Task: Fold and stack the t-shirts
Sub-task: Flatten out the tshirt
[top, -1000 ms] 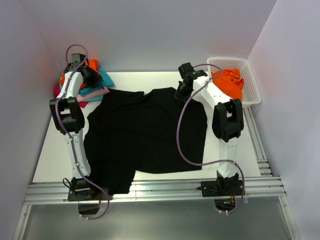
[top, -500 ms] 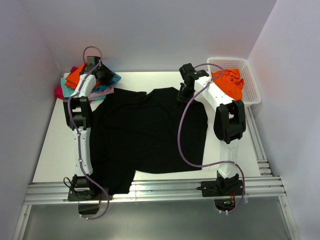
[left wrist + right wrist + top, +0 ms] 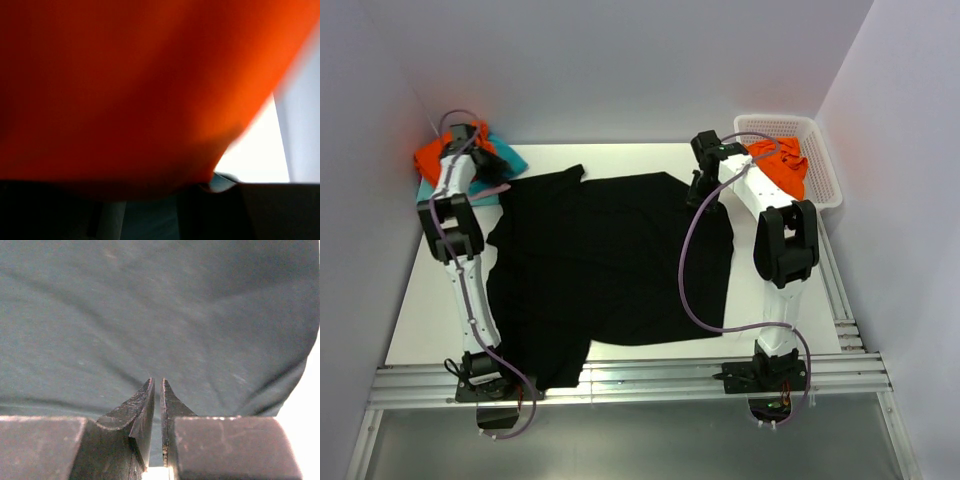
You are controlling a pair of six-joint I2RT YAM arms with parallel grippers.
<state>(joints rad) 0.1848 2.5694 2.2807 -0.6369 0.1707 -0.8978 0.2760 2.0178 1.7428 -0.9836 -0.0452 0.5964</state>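
The large black t-shirt [image 3: 610,260] lies spread over the table, and its cloth [image 3: 150,305] fills the right wrist view. My right gripper [image 3: 698,190] [image 3: 161,382] sits at the shirt's back right edge. Its jaws are pressed almost together and creases in the cloth run to their tips. My left gripper [image 3: 480,155] is at the back left among an orange t-shirt [image 3: 432,155] and a teal one [image 3: 510,160]. Blurred orange cloth [image 3: 125,85] covers the left wrist view and hides the jaws. Another orange t-shirt [image 3: 782,165] lies in the basket.
The white lattice basket [image 3: 825,170] stands at the back right corner. Bare table [image 3: 430,300] shows left of the black shirt and in a strip on its right. Walls close in the back and both sides. A metal rail runs along the near edge.
My left arm swung right, then back left, and the orange cloth went with it. My right gripper shifted slightly right. The black shirt's back edge now juts up in a point left of its middle and lies wider.
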